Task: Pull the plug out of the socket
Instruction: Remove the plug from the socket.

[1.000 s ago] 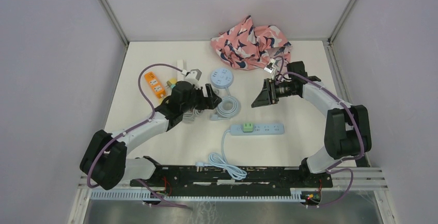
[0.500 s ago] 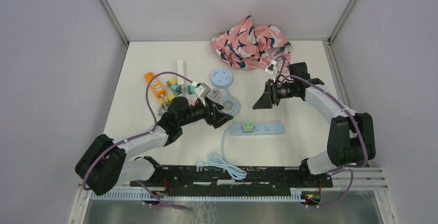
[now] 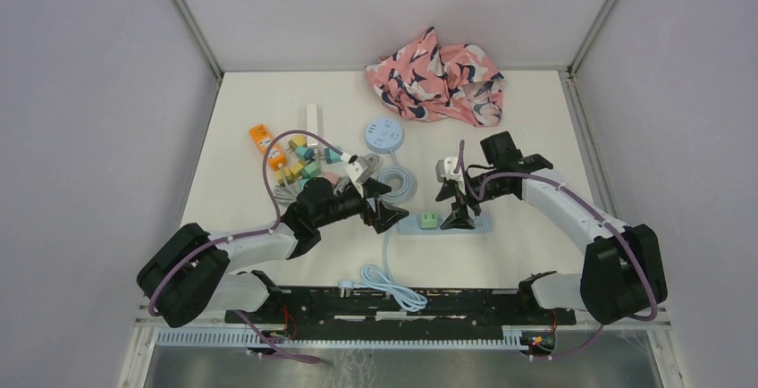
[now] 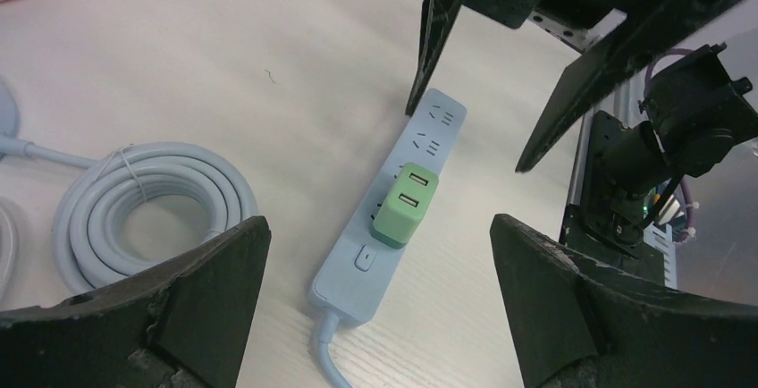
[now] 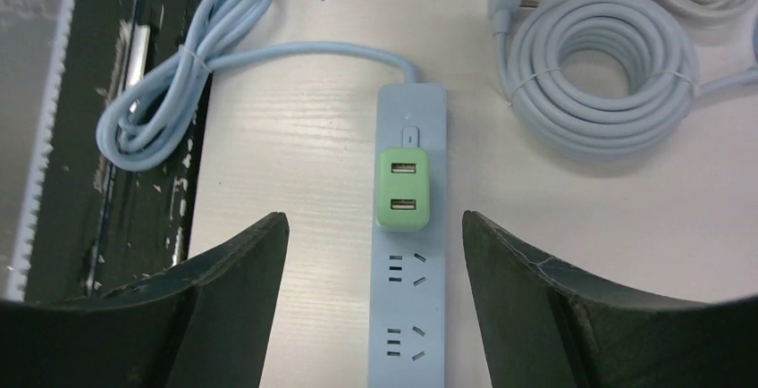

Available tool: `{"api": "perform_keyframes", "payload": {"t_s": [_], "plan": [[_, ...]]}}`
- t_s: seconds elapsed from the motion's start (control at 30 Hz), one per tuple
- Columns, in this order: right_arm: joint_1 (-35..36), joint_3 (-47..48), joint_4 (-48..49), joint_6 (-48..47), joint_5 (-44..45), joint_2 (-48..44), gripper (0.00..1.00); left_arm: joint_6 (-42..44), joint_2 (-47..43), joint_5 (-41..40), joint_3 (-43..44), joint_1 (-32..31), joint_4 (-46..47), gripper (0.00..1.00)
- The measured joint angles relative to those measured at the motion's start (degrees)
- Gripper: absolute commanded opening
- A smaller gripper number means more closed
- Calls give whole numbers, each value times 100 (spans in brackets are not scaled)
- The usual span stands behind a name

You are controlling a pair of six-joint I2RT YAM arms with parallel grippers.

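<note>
Both arms are angling inward toward each other — left gripper (image 3: 386, 206) and right gripper (image 3: 454, 205) are hanging spread wide, empty.

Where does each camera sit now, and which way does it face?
Top external: fixed above and behind the bases, looking down; both arms show, left gripper and right gripper flanking the power strip.
Left wrist: on the left arm, looking along the strip at the green plug; own fingers frame it, right gripper's fingers beyond.
Right wrist: on the right arm, looking straight down on the plug; own fingers below.
Shared: both wrist views show the plug in the strip.
</note>
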Motion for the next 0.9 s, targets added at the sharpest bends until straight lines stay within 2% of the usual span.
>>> {"api": "perform_keyframes", "payload": {"t_s": [0.13,0.23,0.3,0.47,0.67,0.77,0.9], "plan": [[575,-208,310,-227,669,-9,75,46,0,-70,-28,0,85,99],[881,-295,522,-223,1062,2,69,170,0,-125,-140,0,177,99],[1012,-299,632,-210,1261,50,64,275,0,-129,-240,0,212,100],[1233,-299,868,-72,1687,306,59,468,61,-92,-557,0,492,100],[1399,-297,1016,94,2065,529,47,658,321,72,-800,-2,1010,94],[1508,-289,1058,133,2203,662,35,861,540,173,-807,-76,1252,92],[1576,-223,1088,201,2365,739,9,1239,887,186,-782,-393,1331,91]]}}
